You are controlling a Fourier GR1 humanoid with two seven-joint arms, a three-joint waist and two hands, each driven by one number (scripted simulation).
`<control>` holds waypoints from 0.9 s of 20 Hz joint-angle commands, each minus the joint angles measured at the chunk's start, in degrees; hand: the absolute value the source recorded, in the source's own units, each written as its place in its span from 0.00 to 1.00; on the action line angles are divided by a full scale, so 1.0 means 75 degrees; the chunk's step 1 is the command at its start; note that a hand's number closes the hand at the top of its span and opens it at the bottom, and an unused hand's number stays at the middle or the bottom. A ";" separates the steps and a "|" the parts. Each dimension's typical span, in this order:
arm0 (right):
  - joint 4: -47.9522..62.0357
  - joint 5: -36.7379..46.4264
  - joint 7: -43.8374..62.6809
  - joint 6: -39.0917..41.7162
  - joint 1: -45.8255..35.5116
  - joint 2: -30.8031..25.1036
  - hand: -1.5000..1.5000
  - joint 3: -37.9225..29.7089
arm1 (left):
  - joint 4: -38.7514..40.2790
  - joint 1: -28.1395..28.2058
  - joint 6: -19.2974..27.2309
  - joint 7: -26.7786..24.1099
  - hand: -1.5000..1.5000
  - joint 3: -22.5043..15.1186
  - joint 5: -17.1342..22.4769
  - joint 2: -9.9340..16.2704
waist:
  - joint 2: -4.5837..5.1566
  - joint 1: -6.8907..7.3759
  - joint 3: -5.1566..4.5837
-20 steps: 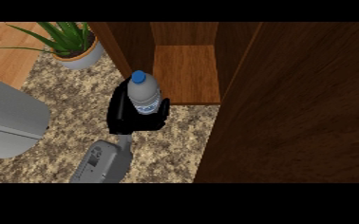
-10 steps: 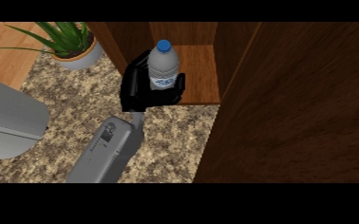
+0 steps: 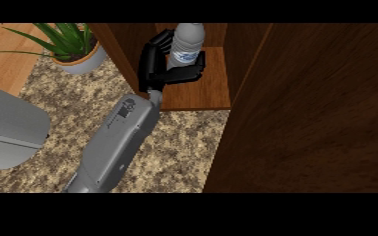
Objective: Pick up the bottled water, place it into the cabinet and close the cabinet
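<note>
My left hand is curled around the bottled water inside the cabinet, above its wooden shelf. The open door walls off 3 o'clock; the granite counter lies open at 6. The bottle stands upright, its top cut off toward 12.

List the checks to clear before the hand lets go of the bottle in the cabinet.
1. Grasp: left hand curled round the bottle: ok.
2. Bottle upright: ok.
3. Bottle over the cabinet shelf, past its front edge: ok.
4. Bottle base resting on the shelf: cannot tell, the hand hides it.
5. Cabinet door open, leaving room to pull the arm out: ok.
6. Right hand ready for the door: cannot tell, not in view.
</note>
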 commanded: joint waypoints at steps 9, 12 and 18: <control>-0.0855 0.0255 -0.0105 0.0031 0.0472 -0.0296 0.00 0.0476 | 0.3377 -0.1528 0.0158 -0.1093 1.00 0.0935 -0.0227 0.0120 | 0.0059 -0.0185 -0.0001; -0.1165 0.0336 0.0129 0.0027 0.0468 -0.0427 0.00 0.0402 | 0.3648 -0.2429 0.0846 -0.0388 1.00 0.0697 -0.0564 0.0023 | 0.0020 -0.0141 0.0000; -0.0691 -0.0224 -0.0022 0.0098 0.0148 -0.0280 0.00 -0.0201 | 0.5069 -0.2560 0.1213 -0.1165 1.00 0.0734 -0.0796 -0.0020 | 0.0084 -0.0165 0.0001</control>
